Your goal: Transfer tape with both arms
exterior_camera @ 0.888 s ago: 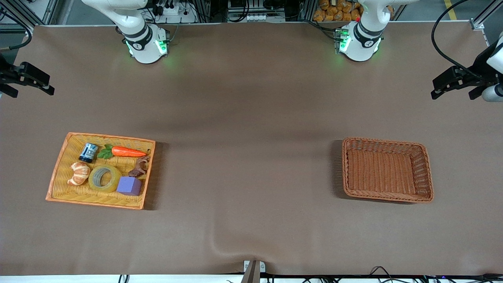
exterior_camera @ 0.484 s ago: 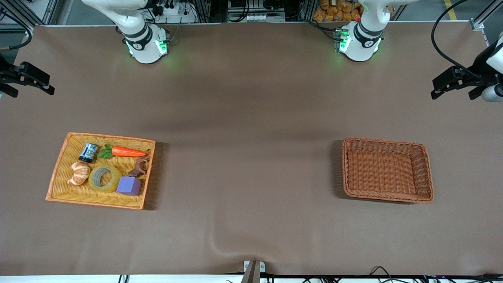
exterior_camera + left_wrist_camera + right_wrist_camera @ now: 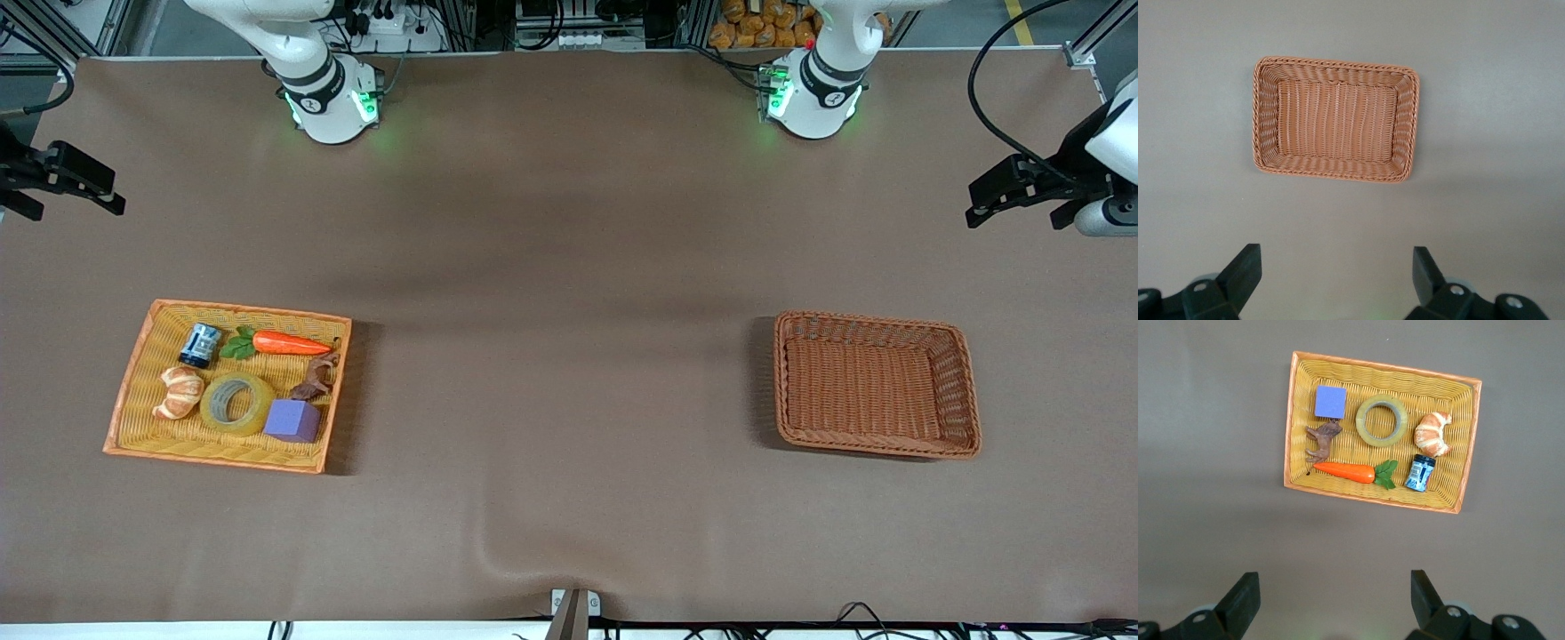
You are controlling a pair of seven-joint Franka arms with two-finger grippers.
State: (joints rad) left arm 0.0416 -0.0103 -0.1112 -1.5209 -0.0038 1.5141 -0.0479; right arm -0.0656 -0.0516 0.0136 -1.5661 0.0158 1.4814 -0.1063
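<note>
Two hands are up in the air, both spread wide and holding nothing: my right hand (image 3: 1331,603) over the counter (image 3: 551,267) near the yellow tray (image 3: 133,382), my left hand (image 3: 1337,280) waiting near the brown basket (image 3: 965,391). I see the tape (image 3: 236,403) flat in the tray between croissant (image 3: 180,392) and purple cube (image 3: 292,420), so I would bring the right hand straight down, one finger into its hole.

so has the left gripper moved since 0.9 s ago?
Yes, slightly. In the front view the left gripper has shifted toward the table's middle and down-frame, judged against the brown basket, which stayed put.

Tape (image 3: 236,403) in tray (image 3: 133,373) beside cube (image 3: 292,420)
</note>
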